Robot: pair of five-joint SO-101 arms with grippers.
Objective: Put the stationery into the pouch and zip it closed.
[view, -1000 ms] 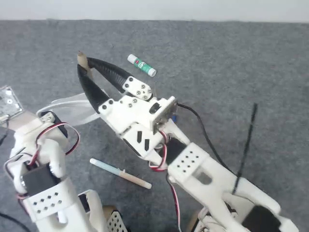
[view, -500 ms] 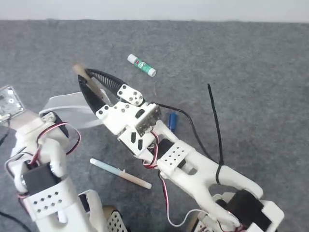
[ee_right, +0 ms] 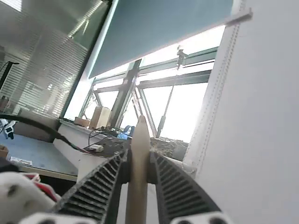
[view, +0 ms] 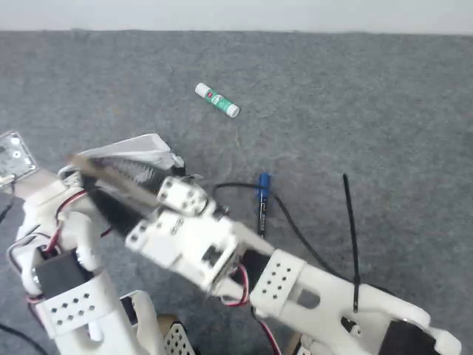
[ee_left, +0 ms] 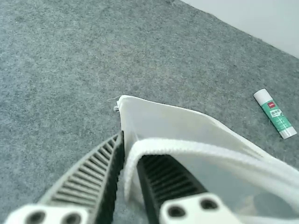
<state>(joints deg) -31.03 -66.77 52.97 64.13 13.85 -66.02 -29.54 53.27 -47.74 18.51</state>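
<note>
Right gripper (ee_right: pixel 138 161) clamped on a tan pencil (ee_right: pixel 138 140), pencil held in the air across above the pouch (view: pixel 144 148), left gripper (ee_left: pixel 128 154) pinched shut on the pouch's white rim, blue-capped pen (view: pixel 261 194) on the grey mat (view: pixel 369 111) well apart from both, glue stick (view: pixel 216 100) farther back.
</note>
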